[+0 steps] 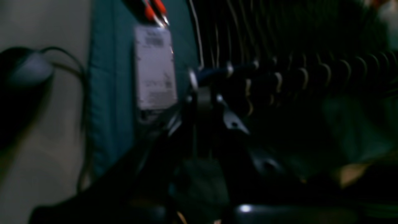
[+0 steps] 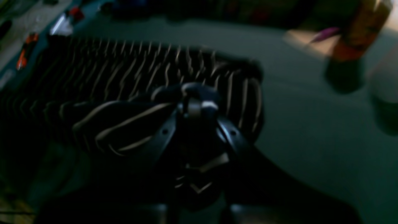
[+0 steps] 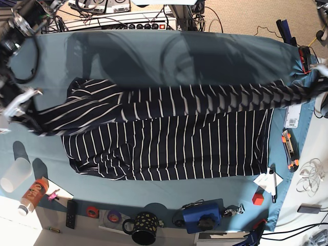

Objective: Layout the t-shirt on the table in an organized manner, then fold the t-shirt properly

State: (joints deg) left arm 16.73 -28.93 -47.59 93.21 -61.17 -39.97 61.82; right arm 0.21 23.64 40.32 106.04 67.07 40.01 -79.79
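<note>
The soft, dark navy white-striped fabric t-shirt is spread on the teal cloth-covered table. One edge is stretched between the right gripper and left gripper, both clamped on it. Limp, light fabric; hems are judged best holds.

Beige carpet floor shows past the far edge, strewn with black cables.

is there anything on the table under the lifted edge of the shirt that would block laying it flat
Nothing visible does. Both tools, left and right, are shut on the t-shirt, stretching its edge above bare table. The cutter, label and mug sit outside its outline.
</note>
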